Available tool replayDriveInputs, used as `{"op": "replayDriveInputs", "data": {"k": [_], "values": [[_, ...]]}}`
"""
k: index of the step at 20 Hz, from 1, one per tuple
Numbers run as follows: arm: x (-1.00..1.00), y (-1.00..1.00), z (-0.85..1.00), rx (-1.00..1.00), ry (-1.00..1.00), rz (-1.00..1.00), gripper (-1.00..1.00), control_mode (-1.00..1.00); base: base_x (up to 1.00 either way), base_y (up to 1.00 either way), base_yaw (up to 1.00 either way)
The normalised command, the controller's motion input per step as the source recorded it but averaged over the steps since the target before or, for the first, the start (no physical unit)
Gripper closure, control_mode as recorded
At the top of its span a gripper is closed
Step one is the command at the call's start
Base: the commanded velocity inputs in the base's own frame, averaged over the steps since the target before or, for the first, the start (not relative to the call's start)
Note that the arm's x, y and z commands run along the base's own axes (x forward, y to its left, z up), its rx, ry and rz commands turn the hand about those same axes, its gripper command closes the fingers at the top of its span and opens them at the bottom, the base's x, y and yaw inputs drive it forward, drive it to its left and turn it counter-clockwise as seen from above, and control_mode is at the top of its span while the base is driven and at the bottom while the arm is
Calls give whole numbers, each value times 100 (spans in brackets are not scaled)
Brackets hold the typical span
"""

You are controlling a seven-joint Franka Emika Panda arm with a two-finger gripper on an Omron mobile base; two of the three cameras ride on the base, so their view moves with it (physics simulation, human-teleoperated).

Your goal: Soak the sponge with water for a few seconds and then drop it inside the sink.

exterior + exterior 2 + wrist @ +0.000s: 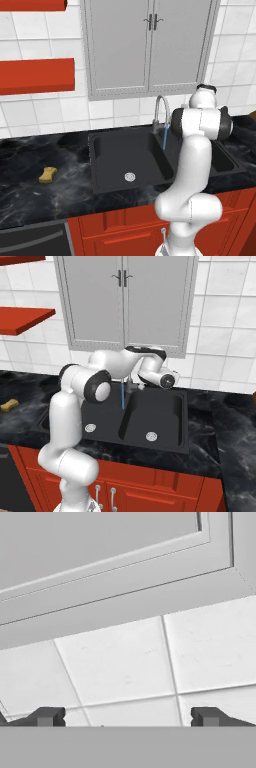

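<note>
A: Where is the sponge [48, 174]?

B: On the dark marbled bench [30, 195], well to the left of the sink [107, 182]; it lies flat, apart from the basin and apart from the arm [192, 150]; from the right base view it shows as a small yellow shape [9, 404] at the far left edge of the bench.

A: And the water?

B: A thin blue stream [164, 137] falls from the curved grey tap [161, 107] into the sink; from the right it drops [123, 395] just beside the ridge between the two basins; each basin has a round silver drain [151, 436].

A: The claw?

B: In the hand view its two dark fingertips [47, 716] stand wide apart with nothing between them, so the claw [126, 717] is released; beyond them are white wall tiles [120, 662] and the lower frame of the grey cabinet [100, 577]; from the right base view the hand sits above the back of the sink, close to the tap, just under the cabinet [122, 301].

A: Anything else around?

B: Red shelves [35, 75] on the wall at the left; red doors [150, 491] below the bench.
</note>
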Motion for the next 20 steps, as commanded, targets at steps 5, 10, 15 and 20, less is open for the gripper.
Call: {"op": "replayDriveInputs", "data": {"k": [5, 10, 15, 20], "values": [[-32, -6, 27, 0, 9, -5, -100, -100, 0, 0, 0], [-39, 0, 1, 0, 13, -8, -100, -100, 0, 0, 0], [-36, -4, 15, 0, 21, -7, -100, -100, 0, 0, 0], [-48, -16, 47, 0, 25, -5, -100, -100, 0, 0, 0]]}}
